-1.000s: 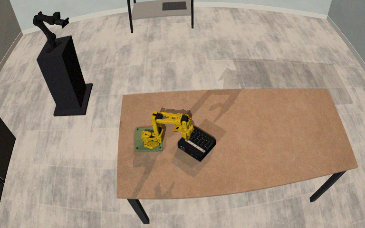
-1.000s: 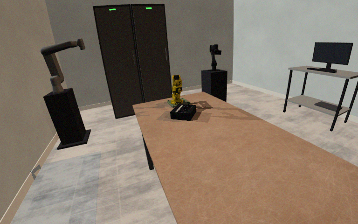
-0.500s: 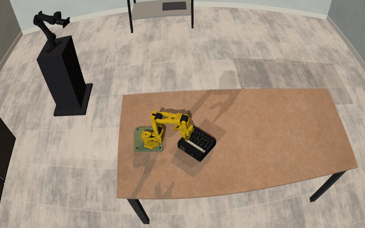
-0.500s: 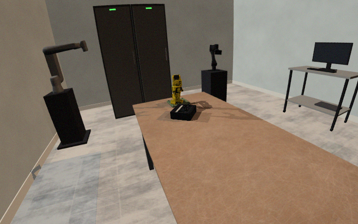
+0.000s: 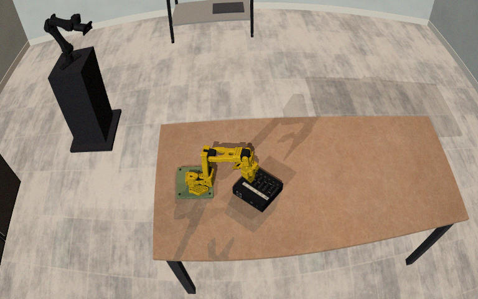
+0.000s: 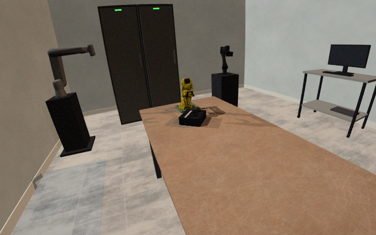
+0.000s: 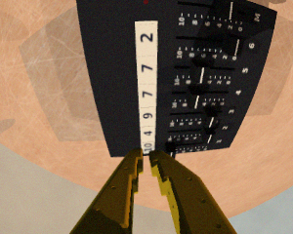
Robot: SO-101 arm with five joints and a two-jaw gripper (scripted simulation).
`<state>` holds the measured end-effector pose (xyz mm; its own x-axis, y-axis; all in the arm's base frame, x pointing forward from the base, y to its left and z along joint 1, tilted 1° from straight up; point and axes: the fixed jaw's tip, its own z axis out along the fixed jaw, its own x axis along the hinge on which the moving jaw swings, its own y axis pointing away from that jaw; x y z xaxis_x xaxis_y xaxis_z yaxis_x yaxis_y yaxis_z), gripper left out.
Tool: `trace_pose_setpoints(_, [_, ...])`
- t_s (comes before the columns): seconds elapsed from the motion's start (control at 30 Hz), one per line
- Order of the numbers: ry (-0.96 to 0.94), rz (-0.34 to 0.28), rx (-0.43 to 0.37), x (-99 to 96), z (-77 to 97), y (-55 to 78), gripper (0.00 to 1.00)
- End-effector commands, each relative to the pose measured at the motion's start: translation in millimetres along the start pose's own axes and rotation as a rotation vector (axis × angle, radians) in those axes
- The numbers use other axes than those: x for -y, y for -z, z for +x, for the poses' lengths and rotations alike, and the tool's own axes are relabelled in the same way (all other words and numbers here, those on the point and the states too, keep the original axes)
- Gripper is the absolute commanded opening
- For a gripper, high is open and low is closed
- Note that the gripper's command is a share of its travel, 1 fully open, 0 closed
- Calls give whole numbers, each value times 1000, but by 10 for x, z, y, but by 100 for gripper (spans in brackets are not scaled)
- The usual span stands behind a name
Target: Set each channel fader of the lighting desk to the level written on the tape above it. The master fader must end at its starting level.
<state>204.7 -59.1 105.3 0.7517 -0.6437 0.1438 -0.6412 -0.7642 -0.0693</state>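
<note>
The long brown wooden surface [image 5: 363,177] stretches bare to the right of the black box-shaped lighting desk [image 5: 258,189], which sits near the left edge beside the yellow arm's green base plate [image 5: 180,193]. The yellow claw [image 7: 148,156], pinched together on nothing, hangs over the white tape strip's [image 7: 146,85] end at the desk's edge.
</note>
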Motion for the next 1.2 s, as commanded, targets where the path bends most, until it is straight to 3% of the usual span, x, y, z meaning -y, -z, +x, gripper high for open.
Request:
trace_pose_setpoints(0.0, [6, 24, -23, 232, 174, -60, 0])
trace_pose_setpoints(0.1, [8, 33, -32, 297, 213, -80, 0])
trace_pose_setpoints(0.3, [15, 86, -82, 651, 365, -219, 0])
trace_pose_setpoints(0.43, [18, 108, -99, 782, 393, -285, 0])
trace_pose_setpoints(1.17, [19, 114, -103, 818, 399, -304, 0])
